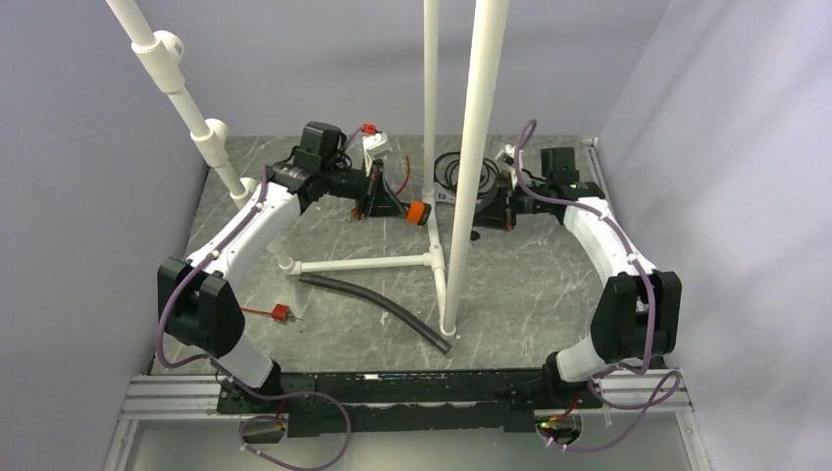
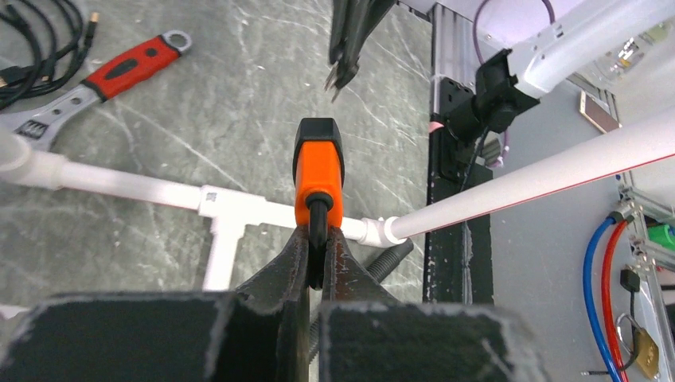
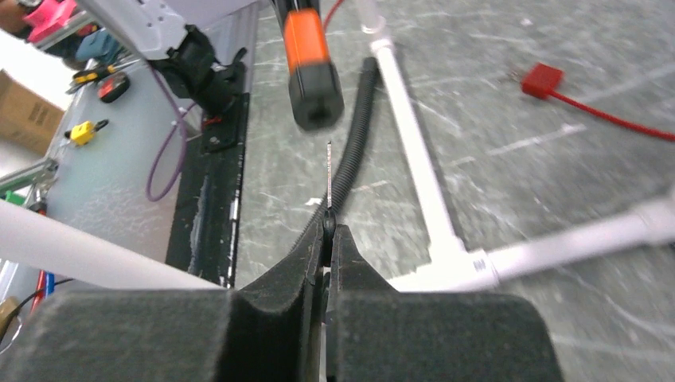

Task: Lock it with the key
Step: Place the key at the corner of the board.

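Observation:
An orange padlock with a black end (image 1: 419, 212) hangs in the air at the back middle. My left gripper (image 2: 318, 239) is shut on its black shackle; the lock body (image 2: 318, 171) points away from it. My right gripper (image 3: 327, 231) is shut on the head of a thin metal key (image 3: 329, 179). The key's blade points at the lock's black keyhole end (image 3: 316, 102) and stops a short gap below it. In the left wrist view the right gripper's tips and the key (image 2: 341, 72) show just beyond the lock. In the top view a white pole hides the key.
A white PVC pipe frame (image 1: 365, 263) lies and stands mid-table, with tall poles (image 1: 469, 167). A black corrugated hose (image 1: 378, 308) lies in front of it. A red tag on a wire (image 1: 280, 314) lies at the left. A red-handled wrench (image 2: 131, 64) and black cables lie at the back.

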Action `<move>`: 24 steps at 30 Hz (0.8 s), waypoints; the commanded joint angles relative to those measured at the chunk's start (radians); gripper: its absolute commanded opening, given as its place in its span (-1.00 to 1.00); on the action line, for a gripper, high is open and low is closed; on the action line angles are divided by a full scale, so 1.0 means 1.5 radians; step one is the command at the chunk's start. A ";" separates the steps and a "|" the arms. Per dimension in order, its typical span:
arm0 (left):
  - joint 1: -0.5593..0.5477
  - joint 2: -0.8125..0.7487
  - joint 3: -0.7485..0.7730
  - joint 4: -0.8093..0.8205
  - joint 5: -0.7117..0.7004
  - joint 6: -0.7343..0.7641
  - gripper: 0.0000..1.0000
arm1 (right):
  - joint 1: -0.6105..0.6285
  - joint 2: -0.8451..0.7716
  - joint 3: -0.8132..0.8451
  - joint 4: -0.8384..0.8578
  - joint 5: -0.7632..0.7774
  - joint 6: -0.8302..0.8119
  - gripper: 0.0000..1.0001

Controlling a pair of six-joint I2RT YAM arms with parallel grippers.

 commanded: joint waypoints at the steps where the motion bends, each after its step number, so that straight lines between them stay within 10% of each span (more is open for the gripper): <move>1: 0.024 -0.029 -0.003 0.074 0.025 -0.055 -1.00 | -0.057 0.008 0.027 -0.140 0.001 -0.140 -1.00; 13: 0.022 -0.030 -0.001 0.016 -0.019 -0.009 -1.00 | -0.291 0.172 0.169 0.049 0.359 0.025 -1.00; 24: 0.020 -0.019 -0.012 0.031 -0.019 -0.021 -1.00 | -0.301 0.406 0.403 0.183 0.653 0.090 -1.00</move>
